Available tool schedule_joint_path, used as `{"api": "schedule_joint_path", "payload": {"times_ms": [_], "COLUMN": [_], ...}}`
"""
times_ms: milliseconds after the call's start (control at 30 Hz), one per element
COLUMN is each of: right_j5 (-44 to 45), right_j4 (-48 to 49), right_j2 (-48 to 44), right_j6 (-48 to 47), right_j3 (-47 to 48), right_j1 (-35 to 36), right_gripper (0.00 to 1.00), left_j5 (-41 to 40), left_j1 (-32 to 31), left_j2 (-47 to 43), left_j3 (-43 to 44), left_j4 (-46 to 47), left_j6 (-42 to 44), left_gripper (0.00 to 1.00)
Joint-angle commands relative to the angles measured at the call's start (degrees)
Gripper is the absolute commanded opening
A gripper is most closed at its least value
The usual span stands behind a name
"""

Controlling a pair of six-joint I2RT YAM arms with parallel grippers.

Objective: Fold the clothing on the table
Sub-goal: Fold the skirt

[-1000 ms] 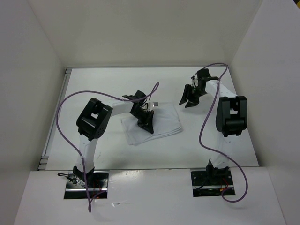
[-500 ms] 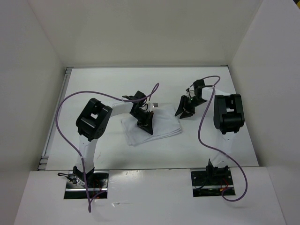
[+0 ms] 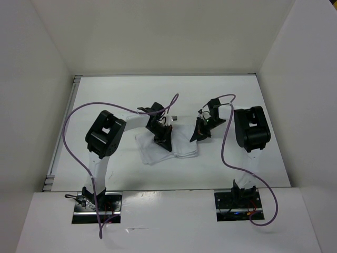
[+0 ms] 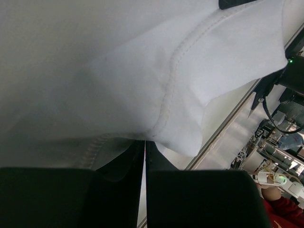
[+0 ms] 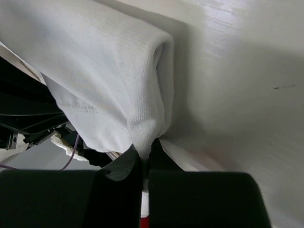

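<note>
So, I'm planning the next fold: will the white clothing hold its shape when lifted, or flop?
Probably floppy: the clothing bunches into a soft rounded fold where the right gripper pinches it. Likely light: it looks thin and creases at the stitched seam by the left gripper. It may sag between the two grips.
</note>
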Motion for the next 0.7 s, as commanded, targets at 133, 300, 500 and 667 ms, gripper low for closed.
{"api": "schedule_joint_path", "payload": {"times_ms": [133,300,500,667], "right_j5": [9.3,18.42,24.51,24.51], "right_j4": [0.76,-0.47,-2.75,-3.89], "right_j2": [-1.64,-3.66,-7.17,-7.7], "right_j6": [-0.46,1.91,3.23,3.23], "right_j3": [-0.07,1.95,5.38,6.0], "right_j1": [1.18,1.18,1.18,1.18], "right_gripper": [0.0,0.0,0.0,0.0], "left_j5": [-7.35,-11.05,-12.28,-15.26], "left_j1": [2.63,4.66,5.18,5.18], "left_j2": [-5.94,-3.4,-1.2,0.91], "left_j3": [6.76,18.8,21.28,20.58], "left_j4": [-2.03,-7.03,-5.11,-5.63], "left_j6": [-1.51,-0.99,-2.91,-2.92], "left_gripper": [0.15,0.16,0.19,0.19]}}
